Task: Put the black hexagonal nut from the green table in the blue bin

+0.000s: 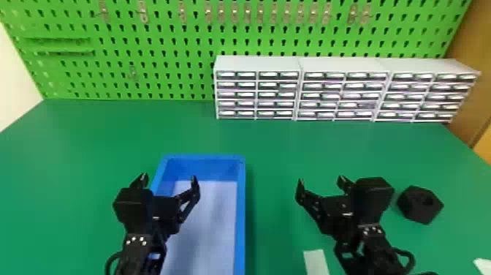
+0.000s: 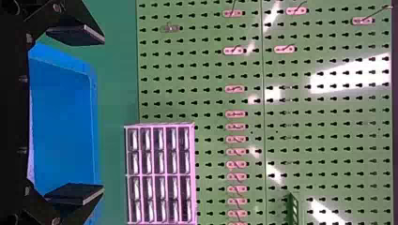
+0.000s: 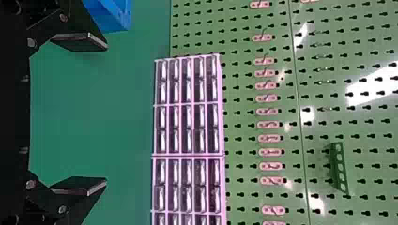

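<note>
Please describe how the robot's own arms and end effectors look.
The left arm and the right arm are black, each with small pale dots and a curved black cable. The left end effector and the right end effector are also black and angular, each with two flat-padded fingers.

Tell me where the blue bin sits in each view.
Head view: blue bin left of centre, partly behind the left gripper.
Left wrist view: its far wall, between that gripper's open fingers.
Right wrist view: a corner, beyond one finger of the right gripper.
Shared landmark: green pegboard.
</note>
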Robot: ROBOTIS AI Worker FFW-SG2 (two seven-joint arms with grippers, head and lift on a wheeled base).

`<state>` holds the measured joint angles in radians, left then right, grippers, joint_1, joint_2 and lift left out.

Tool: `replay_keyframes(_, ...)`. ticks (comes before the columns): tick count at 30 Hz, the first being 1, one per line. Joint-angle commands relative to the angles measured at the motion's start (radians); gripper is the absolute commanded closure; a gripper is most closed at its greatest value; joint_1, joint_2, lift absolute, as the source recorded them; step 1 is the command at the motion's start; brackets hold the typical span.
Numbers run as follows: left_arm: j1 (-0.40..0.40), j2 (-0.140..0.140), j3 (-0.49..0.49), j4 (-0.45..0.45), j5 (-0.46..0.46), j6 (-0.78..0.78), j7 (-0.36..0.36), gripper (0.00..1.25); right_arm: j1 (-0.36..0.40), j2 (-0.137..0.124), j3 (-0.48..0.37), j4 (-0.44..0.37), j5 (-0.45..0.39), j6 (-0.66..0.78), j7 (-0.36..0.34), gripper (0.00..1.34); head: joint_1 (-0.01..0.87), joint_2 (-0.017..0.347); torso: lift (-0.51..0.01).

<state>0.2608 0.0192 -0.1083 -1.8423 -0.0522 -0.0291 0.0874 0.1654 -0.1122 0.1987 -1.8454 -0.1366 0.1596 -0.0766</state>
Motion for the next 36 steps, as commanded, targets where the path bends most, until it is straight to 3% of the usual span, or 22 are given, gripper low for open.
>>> replay_keyframes(1, 0.000, 0.001, -0.002, 0.000, 0.000, 0.000, 0.000, 0.16, -0.001, 0.000, -0.001, 0.000, -0.001, -0.002, 0.000, 0.27, 0.657, 0.057, -0.095)
replay_keyframes(23, -0.002, 0.001, -0.001, 0.002, -0.002, 0.000, 0.000, 0.16, -0.006, 0.008, -0.021, 0.000, -0.004, -0.002, 0.000, 0.27, 0.657, 0.057, -0.095)
replay_keyframes(36, -0.003, 0.001, 0.001, 0.002, -0.002, 0.000, 0.000, 0.16, -0.041, 0.006, -0.148, -0.009, -0.020, 0.075, 0.000, 0.27, 0.657, 0.057, -0.095)
